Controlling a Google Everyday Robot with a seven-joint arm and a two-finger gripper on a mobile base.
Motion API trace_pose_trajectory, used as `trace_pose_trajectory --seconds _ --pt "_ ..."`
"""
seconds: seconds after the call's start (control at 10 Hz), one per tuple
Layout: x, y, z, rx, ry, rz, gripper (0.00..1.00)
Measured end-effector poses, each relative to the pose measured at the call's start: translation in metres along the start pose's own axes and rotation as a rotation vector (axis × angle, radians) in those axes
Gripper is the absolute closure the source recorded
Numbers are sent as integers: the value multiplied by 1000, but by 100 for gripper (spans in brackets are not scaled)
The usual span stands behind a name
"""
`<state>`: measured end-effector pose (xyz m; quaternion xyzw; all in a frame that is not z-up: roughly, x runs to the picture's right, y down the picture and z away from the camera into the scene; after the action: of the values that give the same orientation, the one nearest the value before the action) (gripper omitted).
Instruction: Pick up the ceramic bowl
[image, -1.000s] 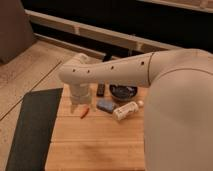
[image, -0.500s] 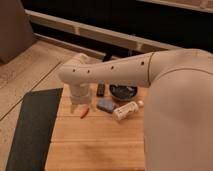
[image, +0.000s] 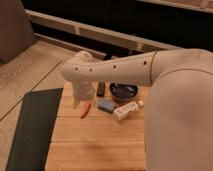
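**Robot workroom, exact kind unclear**

A plank worktop (image: 100, 145) stands on speckled floor (image: 27, 75), a dark mat (image: 30, 125) along its left edge, pale ledges (image: 95, 34) behind. The gripper (image: 82, 96) hangs over the far left corner.

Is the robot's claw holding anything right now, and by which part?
Cannot be told for sure. The claw hangs over the wooden table, beside an orange item. The ceramic bowl sits apart from it, not held.

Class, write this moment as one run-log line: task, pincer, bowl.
task: pick up bowl | pincer: over table, by orange item | bowl: on table, apart from pincer, not lifted
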<state>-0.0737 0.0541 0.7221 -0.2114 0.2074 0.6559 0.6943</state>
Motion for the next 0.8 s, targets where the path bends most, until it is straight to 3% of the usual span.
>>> trace_pose_trajectory --seconds 0.4,0.5,0.8 --pt "-80 -77 -50 8 -221 36 35" --pt "-88 -96 -59 17 -248 58 35" --pt "-86 -89 -58 9 -241 52 35"
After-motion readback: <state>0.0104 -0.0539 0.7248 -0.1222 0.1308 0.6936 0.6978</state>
